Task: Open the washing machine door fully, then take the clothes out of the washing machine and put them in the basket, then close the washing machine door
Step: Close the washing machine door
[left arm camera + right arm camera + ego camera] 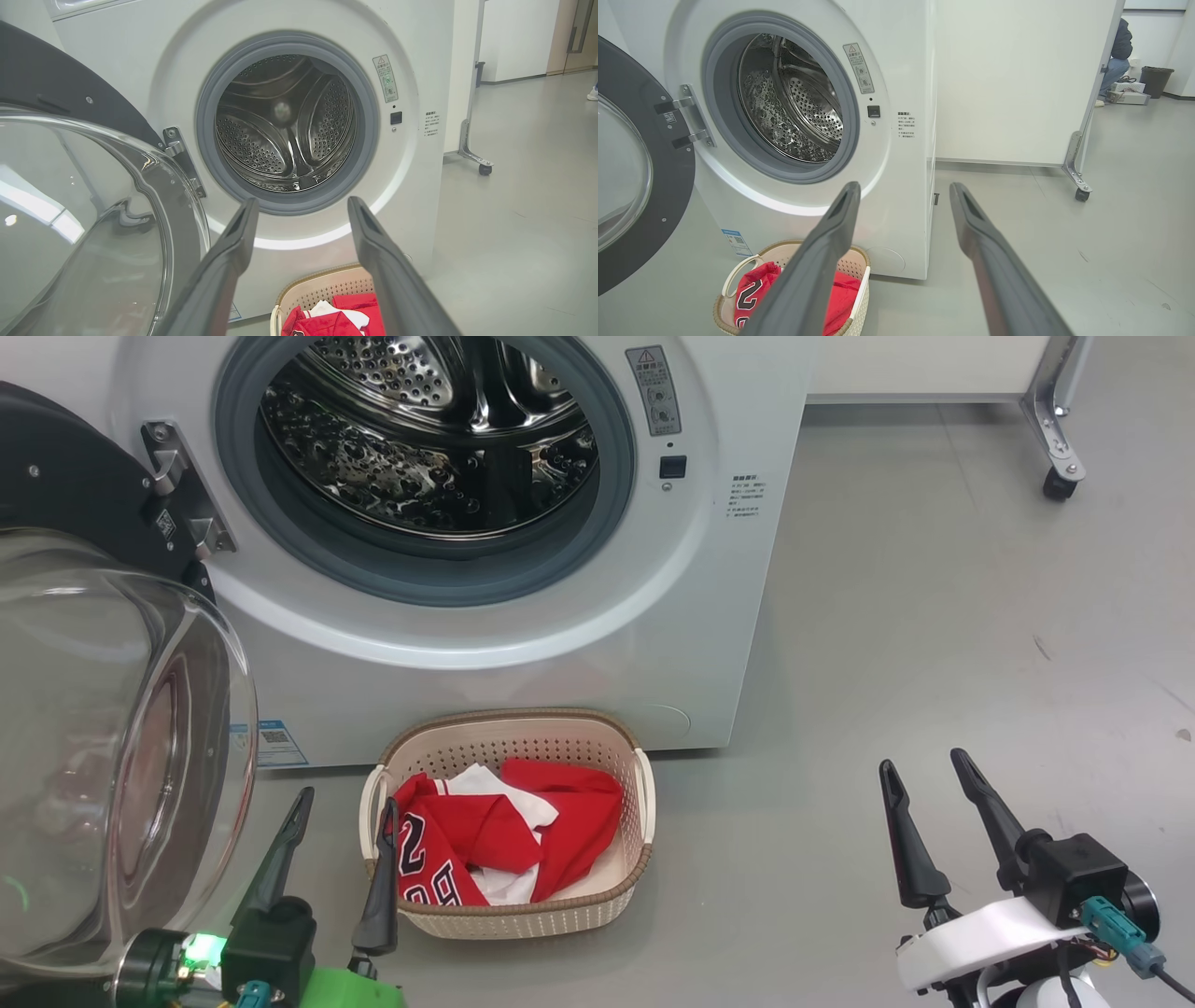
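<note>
The white washing machine (pixel 523 644) stands open, its steel drum (pixel 425 439) bare inside. Its black door (pixel 65 485) with the bulging glass window (pixel 112 747) is swung wide to the left; the left wrist view has this door (pixel 84 224) at its left, the right wrist view has it (pixel 640 172) at far left. Red and white clothes (pixel 509 845) lie in the cream basket (pixel 523 919) on the floor before the machine. My left gripper (pixel 345 803) is open at the basket's left side, holding nothing. My right gripper (pixel 929 770) is open over bare floor, well right of the basket.
A wheeled white partition (pixel 1017 79) stands right of the machine, its caster (pixel 1060 483) on the grey floor. A person (pixel 1115 51) crouches far off beyond it beside a dark bin (pixel 1155 80) and boxes. Grey floor (pixel 934 644) stretches to the right.
</note>
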